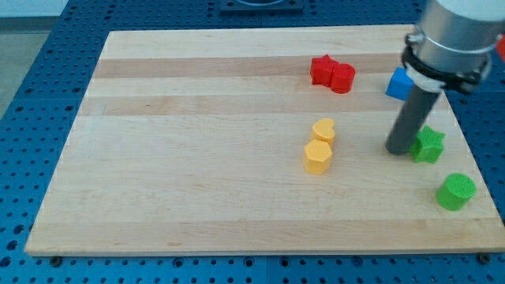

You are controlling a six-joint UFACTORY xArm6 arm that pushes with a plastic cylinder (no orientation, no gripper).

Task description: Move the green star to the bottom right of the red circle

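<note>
Green star touching my tip, w/ red circle well above; end effector state n/a.

The rod hides the blue block's right side (shape unclear) and the green star's left edge.

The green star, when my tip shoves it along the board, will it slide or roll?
The green star looks flat-bottomed and squat, so it probably slides, not rolls. Its points may make it spin if my tip, touching its left side, pushes off-centre. The wooden board looks smooth.
</note>
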